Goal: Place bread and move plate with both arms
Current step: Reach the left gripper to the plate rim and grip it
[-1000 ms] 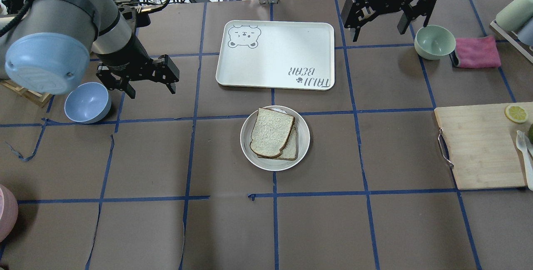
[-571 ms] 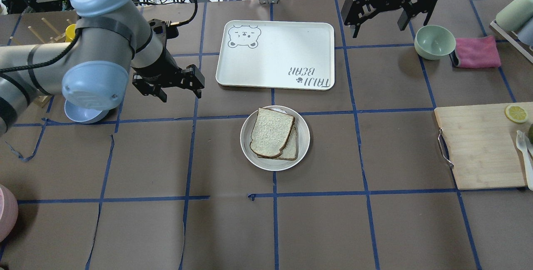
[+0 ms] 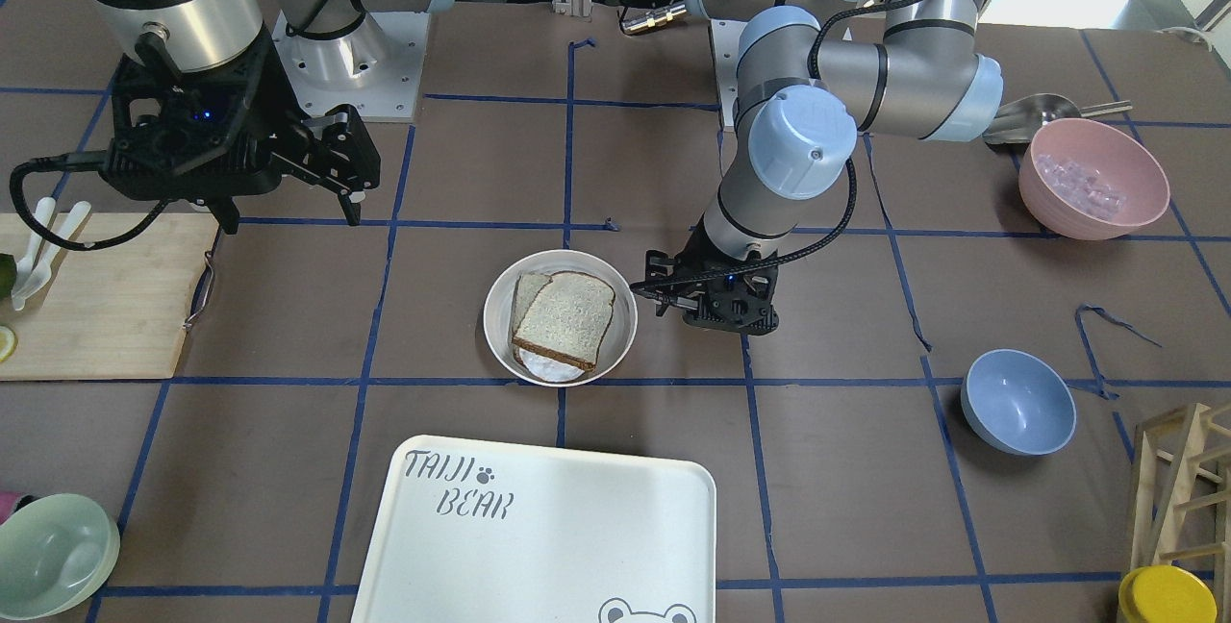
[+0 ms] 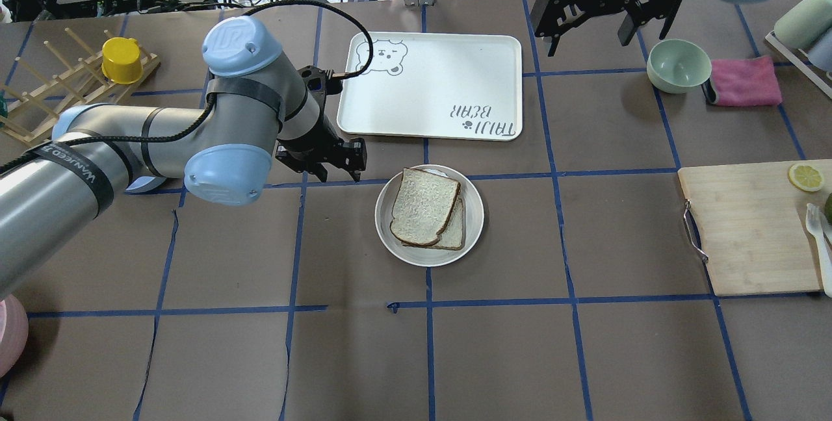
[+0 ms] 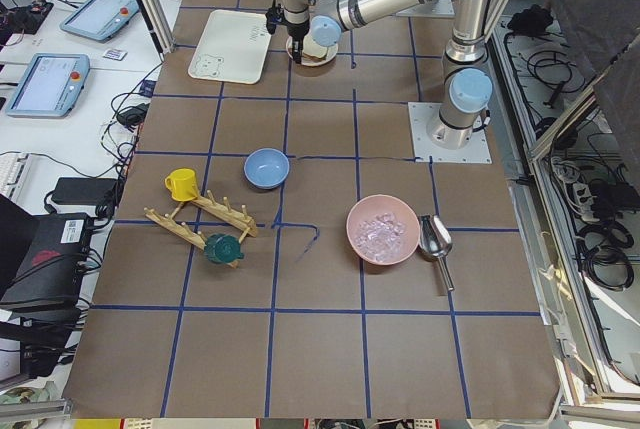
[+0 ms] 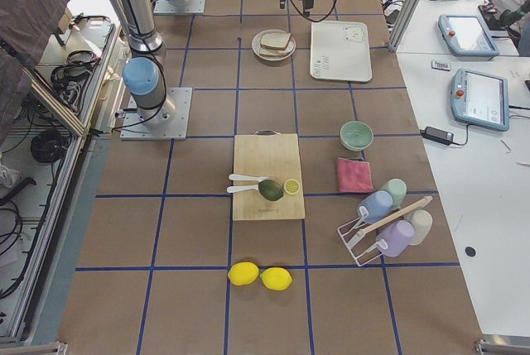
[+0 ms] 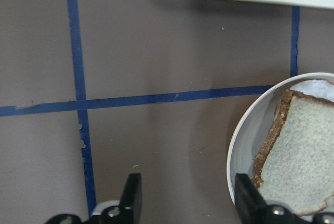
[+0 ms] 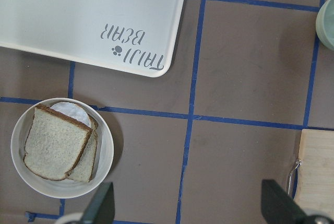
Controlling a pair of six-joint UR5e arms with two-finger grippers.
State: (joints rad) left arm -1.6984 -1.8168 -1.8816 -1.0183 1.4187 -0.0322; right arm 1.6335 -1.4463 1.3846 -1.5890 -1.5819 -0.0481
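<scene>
Bread (image 4: 424,203) lay on the plate (image 4: 474,203), top slice stacked askew over a second slice (image 4: 457,226), with something pale white (image 3: 546,369) peeking out underneath in the front-facing view, could not tell what. Plate sat in the middle of the surface (image 4: 585,356), just near of the tray (image 4: 442,70), not touching it. Left hand (image 4: 340,175) looked low at the plate's left rim, jaws partly open and closing, holding nothing; its wrist view put one finger (image 7: 246,199) right over the rim and the other out over bare surface, so it seemed lined up for a rim pinch. Right hand (image 4: 590,41) hung high, well apart to the plate's right, wide open and also empty. Likely step: taking hold of the plate, bread placing probably done. Risks, as judged: the inner finger sat close to the dark crust, so closing could nip or shove the top slice and skew the stack. A one-sided pinch on a shallow rim looked weak; lifting before the right hand reached the opposite rim could tip the plate and slide both slices off. If that finger landed on the rim instead of past it, it could flip or kick the plate rightward. Tray edge was near, so any far-ward drag could bump it. Right hand had far to come, so arm timing mismatch was the main worry.
</scene>
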